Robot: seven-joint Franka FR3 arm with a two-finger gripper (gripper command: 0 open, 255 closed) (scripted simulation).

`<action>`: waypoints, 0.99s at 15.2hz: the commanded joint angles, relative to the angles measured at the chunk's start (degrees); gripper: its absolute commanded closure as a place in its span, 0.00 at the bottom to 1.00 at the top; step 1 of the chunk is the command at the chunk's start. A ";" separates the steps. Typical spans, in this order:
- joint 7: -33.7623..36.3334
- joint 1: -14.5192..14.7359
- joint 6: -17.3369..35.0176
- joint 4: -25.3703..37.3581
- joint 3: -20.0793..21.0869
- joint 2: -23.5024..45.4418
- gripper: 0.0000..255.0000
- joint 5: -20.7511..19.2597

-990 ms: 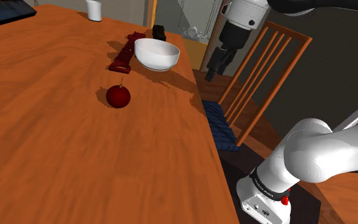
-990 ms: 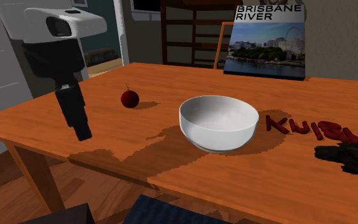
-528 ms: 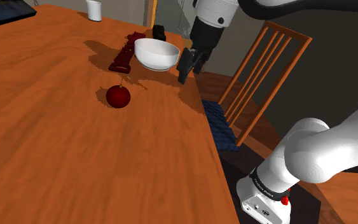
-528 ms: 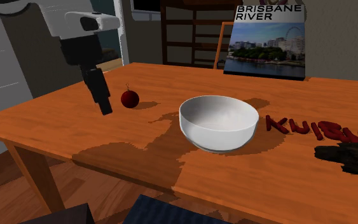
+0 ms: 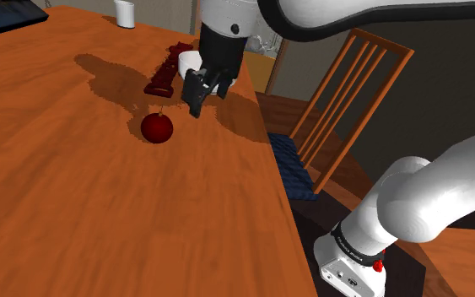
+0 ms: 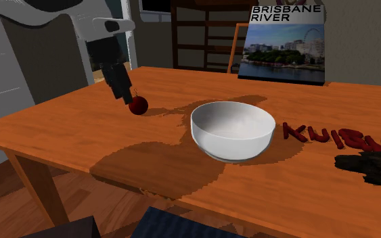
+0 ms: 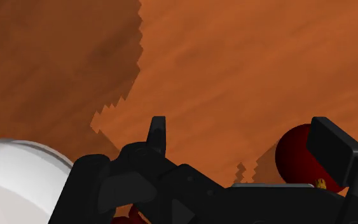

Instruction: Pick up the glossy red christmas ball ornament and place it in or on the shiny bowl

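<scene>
Three views, taken in turn. In the shoulder view we see the gripper [image 5: 206, 99] hanging above the table [image 5: 100, 211], its jaws released and empty. The red ornament [image 5: 157, 128] rests on the wood just beside and below the jaws, not between them. The white bowl [image 5: 185, 61] lies close behind them. We judge the jaws are spread so that they can drop around the ball.

In the second exterior view the gripper [image 6: 126, 97] points down, its tips just above the ornament [image 6: 138, 105] and, as far as we can tell, apart from it. The bowl [image 6: 233, 132] stands upright and empty on the table [image 6: 304, 182], near and to one side of the jaws, ready to receive.

In the wrist view the gripper [image 7: 244, 137] shows bare table [image 7: 234, 63] in its gap. The ornament [image 7: 298, 159] lies by one finger, partly hidden behind it, off the middle. The bowl [image 7: 15, 172] sits beyond the other finger. We judge the jaws need a sideways shift toward the ball before closing.
</scene>
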 commanded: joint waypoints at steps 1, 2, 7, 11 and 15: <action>3.84 -0.25 0.39 3.57 3.47 4.41 0.00 -3.18; 5.65 -0.33 0.36 5.36 5.01 6.60 0.00 -5.01; 15.48 1.02 -1.98 15.65 11.82 19.43 0.00 -16.81; 16.33 1.27 -0.10 14.46 11.55 20.60 0.00 -18.01; 17.01 0.95 3.01 12.03 11.19 21.55 0.00 -19.06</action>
